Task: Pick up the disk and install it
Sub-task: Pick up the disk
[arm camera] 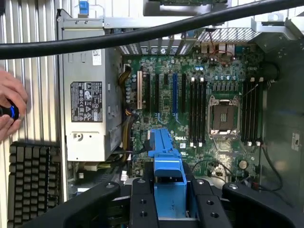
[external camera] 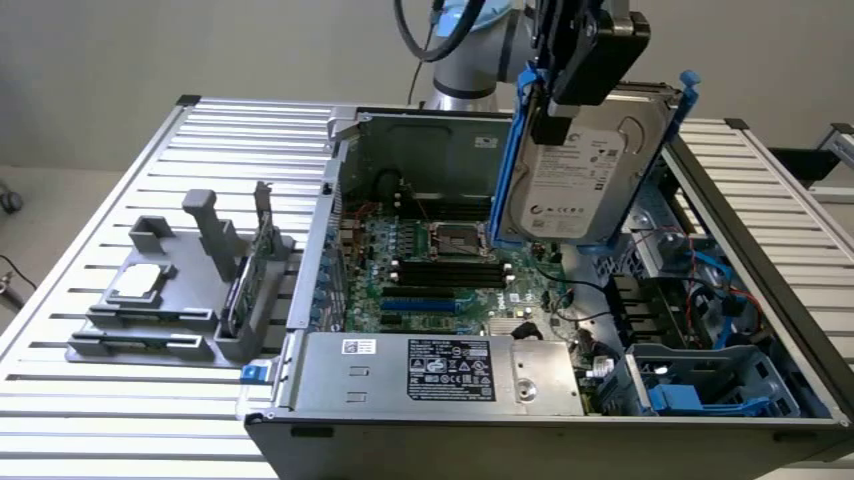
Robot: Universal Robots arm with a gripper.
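The disk, a silver-grey hard drive with a white label in a blue bracket frame, hangs upright and a little tilted above the open computer case. My gripper is shut on its upper part from above. It hovers over the motherboard, touching nothing below. In the wrist view the blue bracket sits clamped between my black fingers, with the motherboard spread out beneath.
A grey power supply fills the case's front. A drive bay with blue parts lies at the exterior view's right front. A grey fixture with a small chip and an upright card stands left. A hand and a black cable show.
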